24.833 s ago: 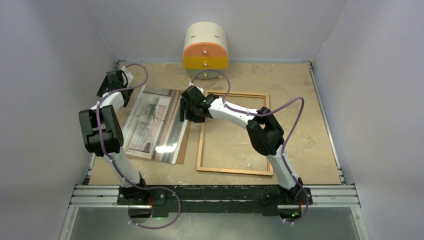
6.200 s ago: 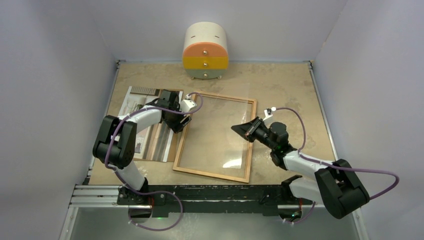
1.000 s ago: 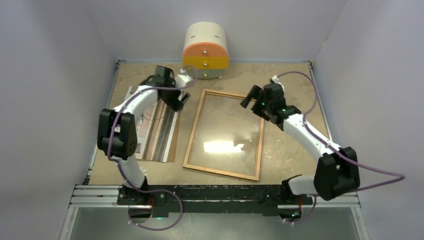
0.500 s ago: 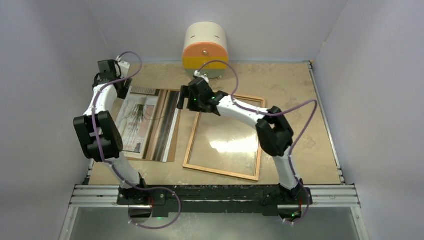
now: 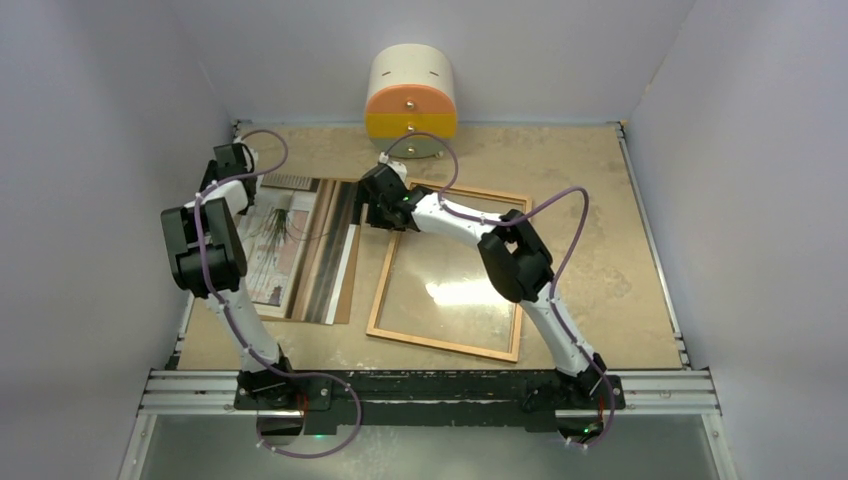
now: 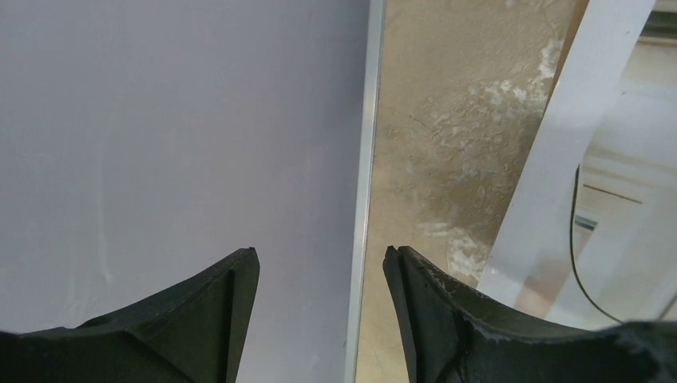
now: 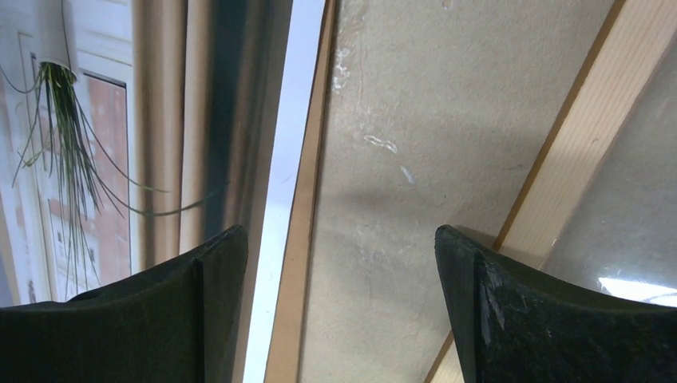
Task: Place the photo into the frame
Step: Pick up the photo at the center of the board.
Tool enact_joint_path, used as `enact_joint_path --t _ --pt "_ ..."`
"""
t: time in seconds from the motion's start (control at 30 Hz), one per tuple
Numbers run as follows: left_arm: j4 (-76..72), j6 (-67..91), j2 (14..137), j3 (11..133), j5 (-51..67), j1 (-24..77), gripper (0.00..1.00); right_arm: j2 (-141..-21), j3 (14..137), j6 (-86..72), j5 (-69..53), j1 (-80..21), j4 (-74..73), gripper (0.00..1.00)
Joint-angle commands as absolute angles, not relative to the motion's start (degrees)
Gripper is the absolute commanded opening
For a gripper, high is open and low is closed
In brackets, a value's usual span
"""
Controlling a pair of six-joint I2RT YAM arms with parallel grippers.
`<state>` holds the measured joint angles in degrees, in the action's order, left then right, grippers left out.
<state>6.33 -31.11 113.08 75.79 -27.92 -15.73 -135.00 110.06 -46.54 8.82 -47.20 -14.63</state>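
Seen from above, the photo (image 5: 285, 240) lies face up on a brown backing board (image 7: 302, 239) at the left of the surface (image 5: 600, 200). The frame (image 5: 445, 343) lies flat just to its right. The right tool (image 5: 378, 208) hangs over the gap between them. Only its wrist view shows its jaws wide apart and empty, above bare surface between board edge and frame rail. The left tool (image 5: 232, 165) is at the far left corner. Its wrist view shows parted, empty jaws beside the wall (image 6: 160, 120).
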Motion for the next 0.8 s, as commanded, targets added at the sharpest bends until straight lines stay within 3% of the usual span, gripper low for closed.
enact_joint_path --t 0.0,0.5,0.77 --pt "3.77 -30.07 115.98 78.39 -31.38 -15.91 0.64 -136.62 113.47 -46.58 13.25 -47.22 -16.61 0.89" --pt "16.3 -24.57 121.36 82.68 -16.79 -15.91 0.66 -143.69 116.79 -51.88 9.41 -45.68 -11.72 0.88" --pt "12.8 -27.5 118.24 77.14 -13.5 -15.82 0.66 -142.97 106.79 -61.72 0.24 -42.03 2.65 0.85"
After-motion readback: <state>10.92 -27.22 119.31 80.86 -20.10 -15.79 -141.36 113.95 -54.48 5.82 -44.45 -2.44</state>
